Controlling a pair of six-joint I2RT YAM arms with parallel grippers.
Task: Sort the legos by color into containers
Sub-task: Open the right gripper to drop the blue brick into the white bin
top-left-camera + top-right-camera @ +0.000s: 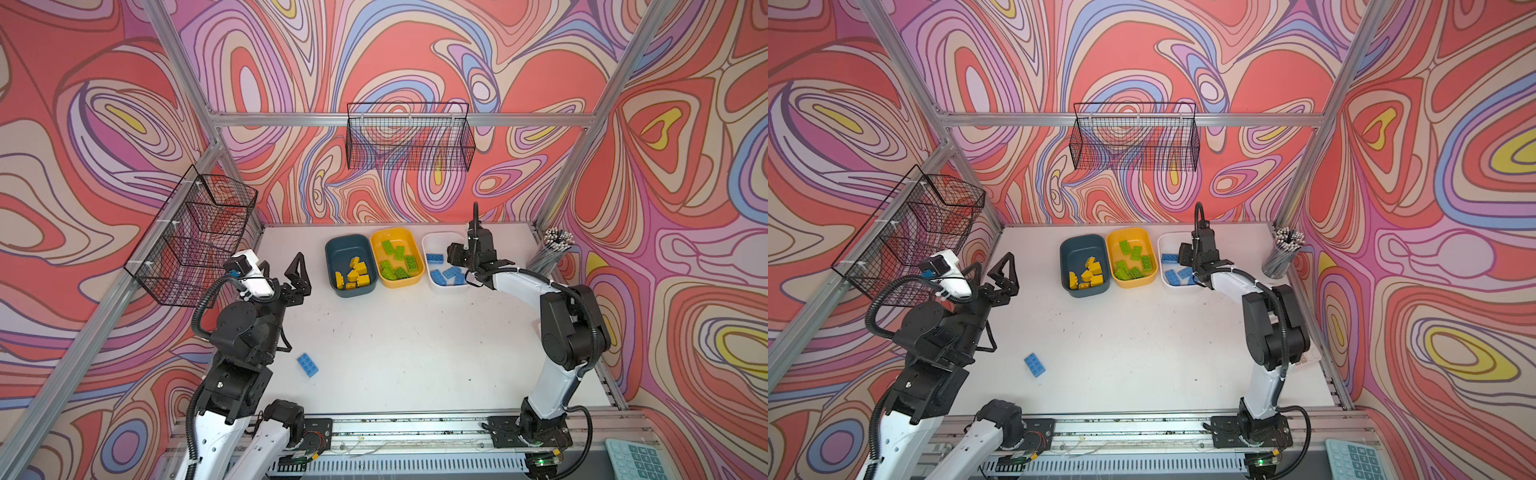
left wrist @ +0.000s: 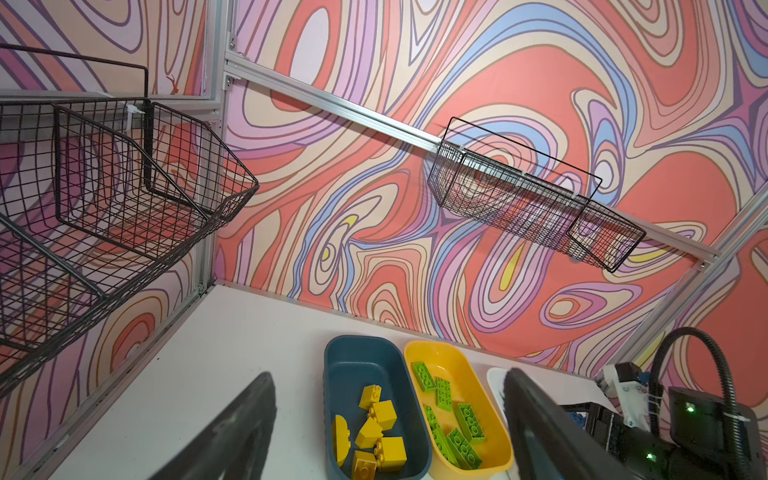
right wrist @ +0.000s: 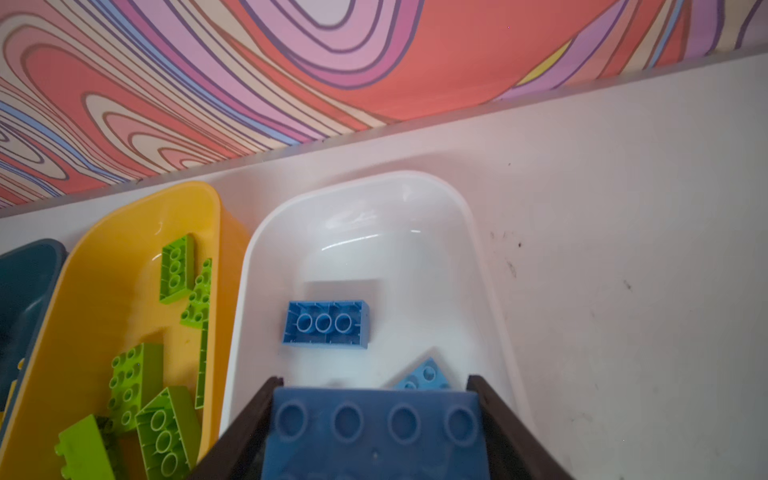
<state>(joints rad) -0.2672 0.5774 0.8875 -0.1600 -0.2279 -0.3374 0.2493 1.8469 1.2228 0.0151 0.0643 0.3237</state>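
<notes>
Right pincer (image 3: pixel 374 382): I see it clamped on a light blue brick (image 3: pixel 374 432), one jaw on each short end, studs facing the wrist camera.
Held brick's place: between the jaws, over the white tub (image 3: pixel 361 176), with another blue brick (image 3: pixel 325 324) lying below and just ahead of the fingertips.
Left pincer (image 1: pixel 299 274): jaws wide apart with nothing between them; the teal tub (image 1: pixel 347 243) sits ahead of it.
Loose brick (image 1: pixel 307 365): flat on the table, studs up, well behind the left pincer near that arm's base.
Handling: I judge these bricks light, rigid and not fragile. The smooth plastic walls can slip under a weak squeeze.
Where to hold: I'd take the loose one by two opposite flat side walls, low on the body and off the studs.
</notes>
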